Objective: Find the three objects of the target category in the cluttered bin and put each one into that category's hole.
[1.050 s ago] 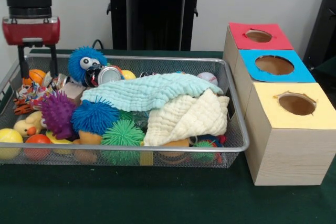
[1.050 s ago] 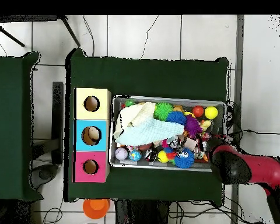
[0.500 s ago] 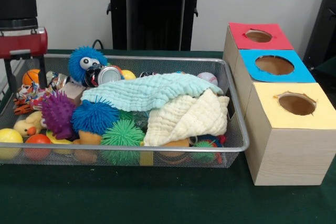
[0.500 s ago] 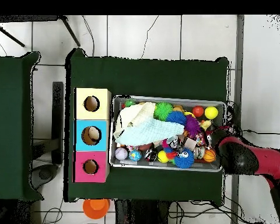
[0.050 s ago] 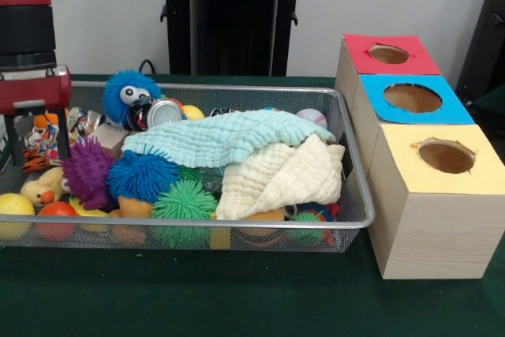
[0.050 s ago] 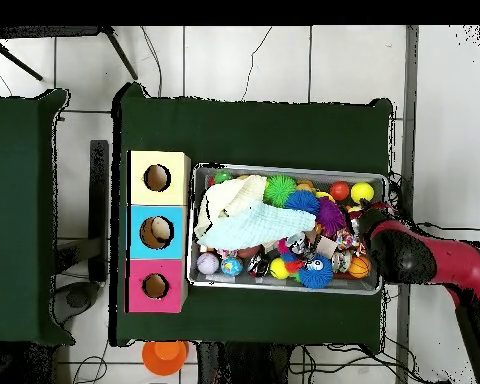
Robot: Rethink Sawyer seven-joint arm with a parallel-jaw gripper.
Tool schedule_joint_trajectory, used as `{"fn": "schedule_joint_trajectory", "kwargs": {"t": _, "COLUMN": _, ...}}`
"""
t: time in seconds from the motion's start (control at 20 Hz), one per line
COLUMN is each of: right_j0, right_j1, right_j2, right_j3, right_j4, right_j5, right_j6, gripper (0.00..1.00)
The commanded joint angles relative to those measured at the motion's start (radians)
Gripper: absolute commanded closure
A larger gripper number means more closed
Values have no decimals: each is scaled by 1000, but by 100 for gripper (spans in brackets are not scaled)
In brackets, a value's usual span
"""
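- The wire bin (image 5: pixel 347 155) stands on the green table (image 5: pixel 237 297) and serves here as the landmark.
- The gripper (image 5: pixel 35 144) hangs at the left end of the bin in the front view. Its two dark fingers (image 5: pixel 61 130) are spread apart and point down, with nothing seen between them.
- Just beside the fingers lie a small orange ball (image 5: pixel 41 121) and a striped tiger toy (image 5: pixel 35 151).
- In the middle of the bin a light blue cloth (image 5: pixel 221 136) lies over a cream cloth (image 5: pixel 276 179); both cover part of the toys.
- At the far wall of the bin sit a blue fuzzy toy with eyes (image 5: pixel 126 94), a metal can (image 5: pixel 158 112) and a baseball (image 5: pixel 311 117).
- Near the front wall are a purple spiky ball (image 5: pixel 85 170), a blue spiky ball (image 5: pixel 142 175), a green spiky ball (image 5: pixel 184 203) and a yellow duck (image 5: pixel 41 187).
- To the right of the bin stand three boxes with holes: red box (image 5: pixel 390 54), blue box (image 5: pixel 412 99), yellow box (image 5: pixel 442 159).
- Which toys belong to the target category, I cannot tell.
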Motion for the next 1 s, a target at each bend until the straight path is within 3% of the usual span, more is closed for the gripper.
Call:
{"fn": "schedule_joint_trajectory", "kwargs": {"t": 0.05, "right_j0": 66, "right_j1": 138, "right_j2": -52, "right_j3": -171, "right_j4": -147, "right_j5": 71, "right_j6": -249, "gripper": 0}}
{"fn": "schedule_joint_trajectory", "kwargs": {"t": 0.65, "right_j0": 116, "right_j1": 149, "right_j2": -125, "right_j3": -226, "right_j4": -183, "right_j5": 107, "right_j6": -162, "gripper": 0}}
{"fn": "schedule_joint_trajectory", "kwargs": {"t": 1.0, "right_j0": 162, "right_j1": 109, "right_j2": -180, "right_j3": -241, "right_j4": -187, "right_j5": 144, "right_j6": -141, "gripper": 0}}
